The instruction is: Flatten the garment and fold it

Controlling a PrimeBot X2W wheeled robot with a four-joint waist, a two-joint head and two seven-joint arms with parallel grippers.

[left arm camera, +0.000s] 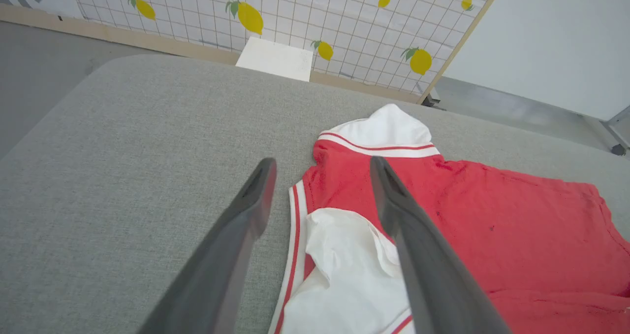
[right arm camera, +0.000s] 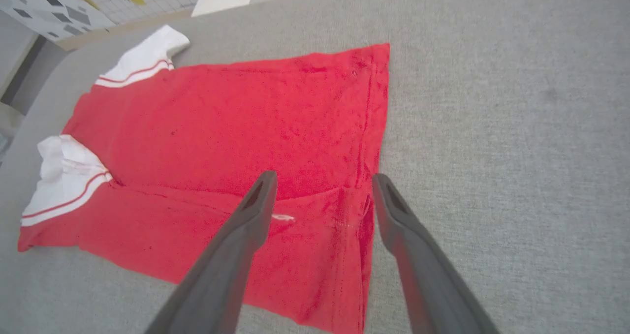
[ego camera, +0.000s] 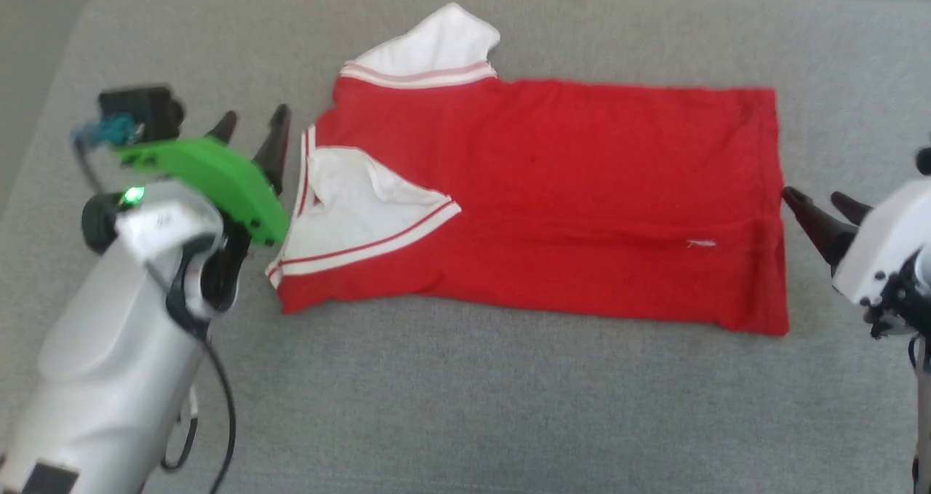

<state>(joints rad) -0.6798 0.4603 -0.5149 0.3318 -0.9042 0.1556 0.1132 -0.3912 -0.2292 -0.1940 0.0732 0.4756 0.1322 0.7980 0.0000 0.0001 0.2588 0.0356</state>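
The red garment (ego camera: 553,188) lies spread on the grey cushion, collar end at the left and hem at the right. One white sleeve (ego camera: 436,50) sticks out at the far edge; the other white sleeve (ego camera: 356,210) is folded over the red body. No lettering shows. My left gripper (ego camera: 251,134) is open just left of the collar end, and in the left wrist view that gripper (left arm camera: 322,169) spans the garment's (left arm camera: 492,226) edge. My right gripper (ego camera: 818,203) is open beside the hem, with its fingertips just off the garment (right arm camera: 246,127).
The grey cushion (ego camera: 465,407) has a rounded corner at the far left. Beyond its far edge stand a lemon-patterned grid panel (left arm camera: 295,9) and a white board (left arm camera: 275,58). A black cable (ego camera: 218,377) hangs from my left arm.
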